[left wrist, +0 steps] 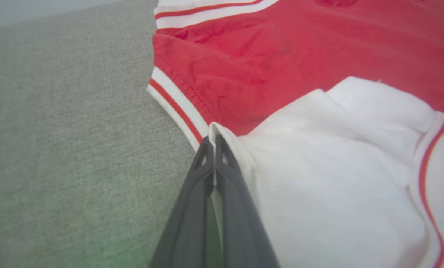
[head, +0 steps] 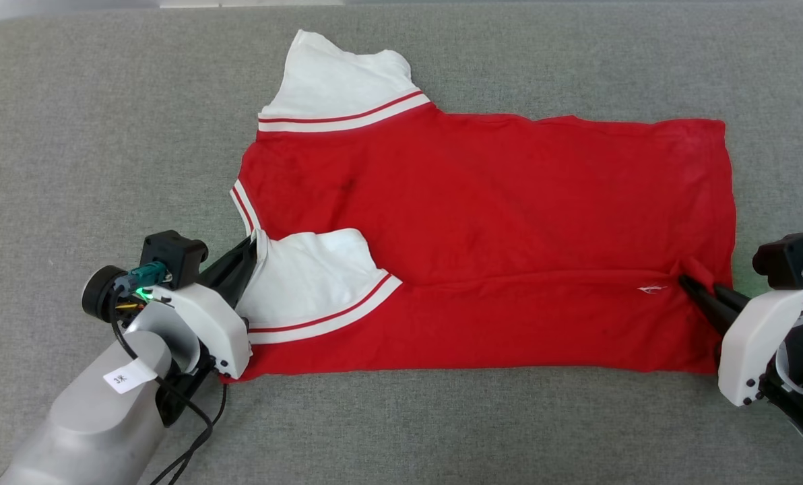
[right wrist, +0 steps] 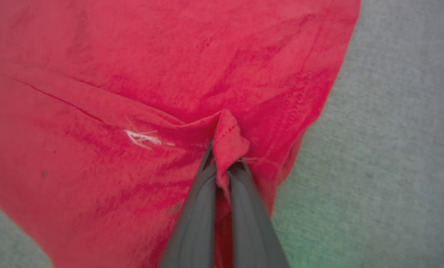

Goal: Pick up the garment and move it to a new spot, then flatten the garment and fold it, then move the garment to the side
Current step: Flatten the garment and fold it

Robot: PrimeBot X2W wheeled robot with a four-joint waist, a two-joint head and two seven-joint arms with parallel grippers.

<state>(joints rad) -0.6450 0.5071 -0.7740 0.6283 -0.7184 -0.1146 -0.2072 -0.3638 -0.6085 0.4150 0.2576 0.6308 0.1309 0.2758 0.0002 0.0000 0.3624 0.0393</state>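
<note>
Your left pincer (head: 252, 242) is clenched on the garment (head: 482, 222), its two dark fingers pressed together with a thin edge of the near white sleeve (head: 307, 276) pinched between the tips. The striped collar trim (head: 243, 205) lies just beyond those tips, and the red body stretches away to that pincer's right. Your right pincer (head: 686, 283) is likewise clamped on the garment, gripping a small bunched flap of red cloth near the hem (head: 728, 202). A long fold line (head: 523, 276) runs from this pincer across to the sleeve held by the other. The garment lies spread on the grey surface (head: 105, 135) between your two pincers. Its far white sleeve (head: 337, 81) lies flat, well beyond the left one.
</note>
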